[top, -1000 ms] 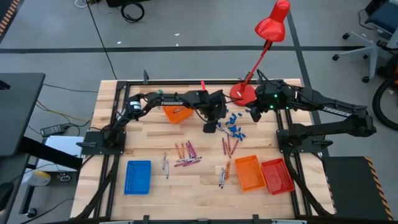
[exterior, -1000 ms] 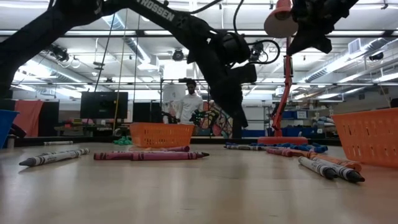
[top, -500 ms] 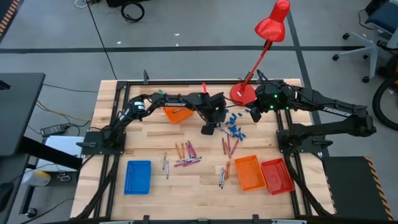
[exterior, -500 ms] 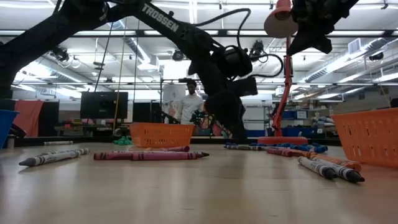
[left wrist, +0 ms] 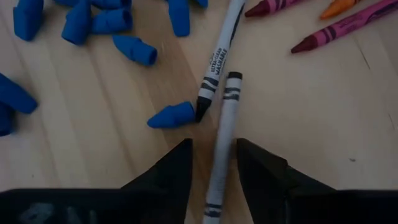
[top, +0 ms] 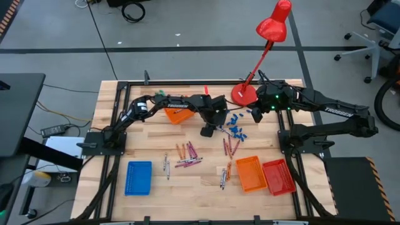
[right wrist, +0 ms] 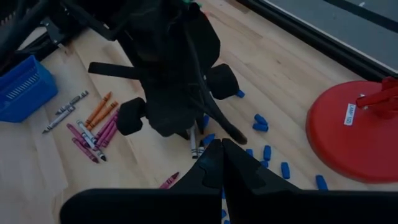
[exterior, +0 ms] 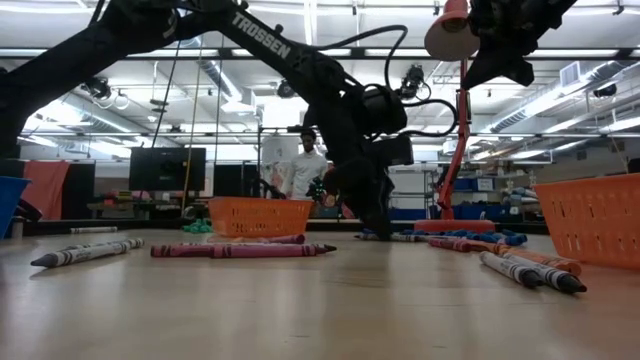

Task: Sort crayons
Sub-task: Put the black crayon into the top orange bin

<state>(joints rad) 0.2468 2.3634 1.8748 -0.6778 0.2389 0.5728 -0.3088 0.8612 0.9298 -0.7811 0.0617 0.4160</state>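
Observation:
My left gripper is open and points steeply down just over the table, near its middle. A grey-white crayon lies flat on the wood, its near end between the two fingers; I cannot tell whether they touch it. A second grey crayon lies beyond it, its black tip against a blue piece. More crayons lie in loose groups. My right gripper is shut and hangs high near the lamp base.
Small blue pieces are scattered just right of the left gripper. An orange basket stands at the far left, a blue tray near left, and orange and red trays near right. A red lamp's base stands at the far edge.
My left gripper has sunk toward the table, down over the grey-white crayon, and has rolled a little about its own pointing line. The crayons have stayed where they lay.

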